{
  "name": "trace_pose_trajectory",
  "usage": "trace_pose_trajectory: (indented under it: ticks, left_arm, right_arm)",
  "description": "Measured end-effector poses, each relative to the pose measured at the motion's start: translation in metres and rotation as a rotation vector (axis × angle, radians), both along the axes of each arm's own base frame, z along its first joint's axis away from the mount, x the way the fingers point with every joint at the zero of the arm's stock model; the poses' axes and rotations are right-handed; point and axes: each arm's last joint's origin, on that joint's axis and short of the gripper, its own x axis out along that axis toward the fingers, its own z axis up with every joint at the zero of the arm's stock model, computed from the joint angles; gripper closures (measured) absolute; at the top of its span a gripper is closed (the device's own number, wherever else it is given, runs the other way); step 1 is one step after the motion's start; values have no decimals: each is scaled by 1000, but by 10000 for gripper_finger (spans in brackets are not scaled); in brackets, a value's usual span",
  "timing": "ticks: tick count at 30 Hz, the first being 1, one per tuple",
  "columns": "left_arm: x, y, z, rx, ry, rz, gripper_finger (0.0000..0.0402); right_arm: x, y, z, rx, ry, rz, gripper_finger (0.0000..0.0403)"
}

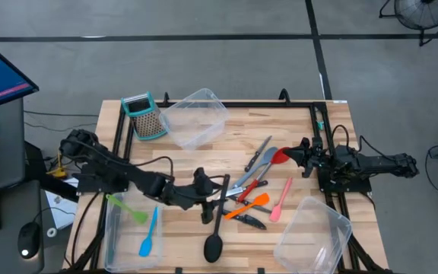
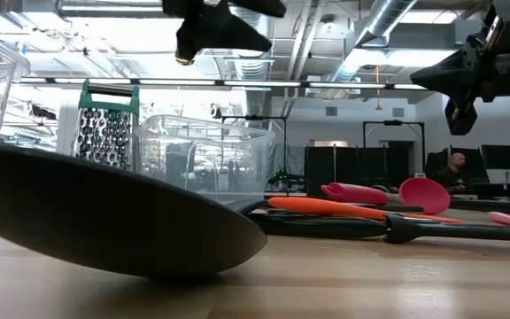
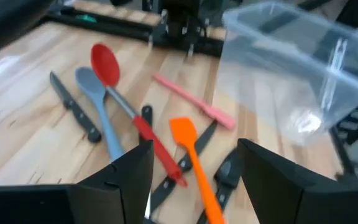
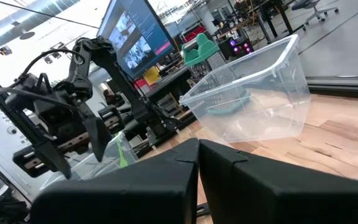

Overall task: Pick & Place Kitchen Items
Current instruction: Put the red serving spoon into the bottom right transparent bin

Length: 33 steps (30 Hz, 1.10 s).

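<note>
My left gripper [image 1: 208, 199] hangs with fingers spread, empty, beside the ladle [image 1: 217, 228], whose handle runs away from the front edge, bowl nearest it. Beyond lie the orange spatula [image 3: 194, 158], red spoon [image 3: 126, 106], grey spoon [image 3: 98, 102] and knife [image 3: 73, 112], crisscrossed. My right gripper [image 1: 304, 158] waits clenched, empty.
</note>
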Motion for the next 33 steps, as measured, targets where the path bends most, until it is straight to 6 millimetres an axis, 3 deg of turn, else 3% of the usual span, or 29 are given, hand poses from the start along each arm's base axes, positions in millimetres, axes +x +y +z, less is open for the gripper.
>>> trace_pose_trajectory:
  ticks: [5,9,14,19,27,33]
  left_arm:
    - [-13,1,17,-30,12,-66,188]
    - [-31,4,49,-99,-65,-151,188]
    - [-72,13,102,-132,-228,-221,189]
    - [-121,24,137,-141,-319,-287,211]
    - [-177,31,159,-189,-372,-412,249]
    - [-194,18,161,-216,-367,-533,267]
  right_arm:
    - [0,0,0,0,0,0,393]
    - [0,0,0,0,0,0,393]
    - [-1,-3,1,-30,-1,-73,393]
    - [-2,-6,8,234,-165,-148,393]
    - [-8,-17,15,343,-294,-401,393]
    - [-17,-17,43,314,-562,-306,393]
